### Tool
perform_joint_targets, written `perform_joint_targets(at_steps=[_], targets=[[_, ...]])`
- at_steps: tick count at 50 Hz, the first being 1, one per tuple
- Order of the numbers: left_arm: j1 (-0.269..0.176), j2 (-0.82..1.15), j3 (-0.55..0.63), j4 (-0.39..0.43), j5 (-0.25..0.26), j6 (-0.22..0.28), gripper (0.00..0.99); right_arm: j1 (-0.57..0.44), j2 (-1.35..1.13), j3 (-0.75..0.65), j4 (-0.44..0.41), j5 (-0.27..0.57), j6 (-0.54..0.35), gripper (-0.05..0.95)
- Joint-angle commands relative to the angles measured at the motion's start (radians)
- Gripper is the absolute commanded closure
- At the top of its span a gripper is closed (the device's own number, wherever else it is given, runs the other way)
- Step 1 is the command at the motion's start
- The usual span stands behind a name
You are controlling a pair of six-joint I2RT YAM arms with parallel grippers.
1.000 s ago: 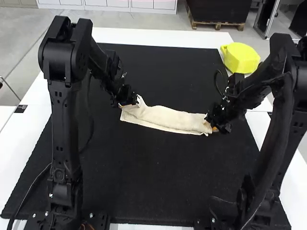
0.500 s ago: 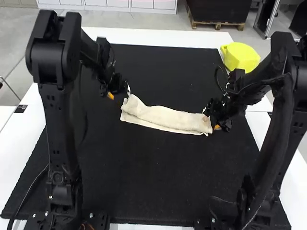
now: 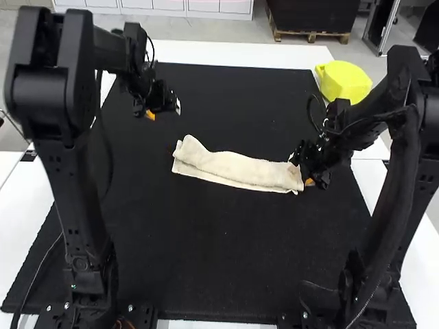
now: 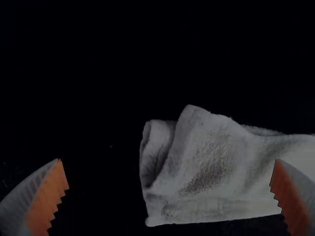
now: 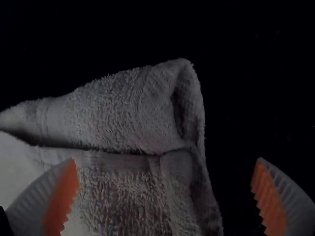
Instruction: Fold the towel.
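The folded towel (image 3: 236, 169) lies as a strip on the black mat (image 3: 226, 253), the left gripper (image 3: 164, 112) spread and raised away from one end, the right gripper (image 3: 301, 169) spread at the other.

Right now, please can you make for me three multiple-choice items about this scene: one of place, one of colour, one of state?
1. Where at the black mat is the yellow object?
A) By its far left corner
B) By its far right corner
C) At its centre

2. Which colour are the pads of the left gripper?
A) Orange
B) Green
C) Blue

3. How does the towel lie?
A) Spread in one layer
B) Bunched in a ball
C) Folded into a long strip

1 B: the high view shows it there.
2 A: the left wrist view shows orange.
3 C: its layers overlap, long and narrow.
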Motion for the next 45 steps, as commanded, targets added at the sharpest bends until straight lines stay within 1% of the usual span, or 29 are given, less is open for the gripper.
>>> perform_joint_targets(at_steps=[1, 16, 25, 36, 45], targets=[[0.005, -0.055, 0.031, -0.021, -0.002, -0.016, 0.025, 0.001, -0.033, -0.013, 0.004, -0.027, 0.028, 0.1], [0.01, -0.155, 0.025, -0.094, -0.001, -0.018, 0.025, 0.005, -0.025, -0.036, 0.025, -0.032, 0.045, 0.1], [0.007, -0.191, 0.014, -0.123, 0.002, -0.027, 0.025, 0.034, -0.013, -0.036, 0.047, -0.032, 0.065, 0.1], [0.007, -0.259, -0.063, -0.148, 0.002, -0.032, 0.025, 0.065, 0.001, -0.036, 0.066, -0.032, 0.09, 0.1], [0.011, -0.314, -0.132, -0.162, 0.004, -0.032, 0.025, 0.077, 0.026, -0.038, 0.073, -0.032, 0.093, 0.1]])
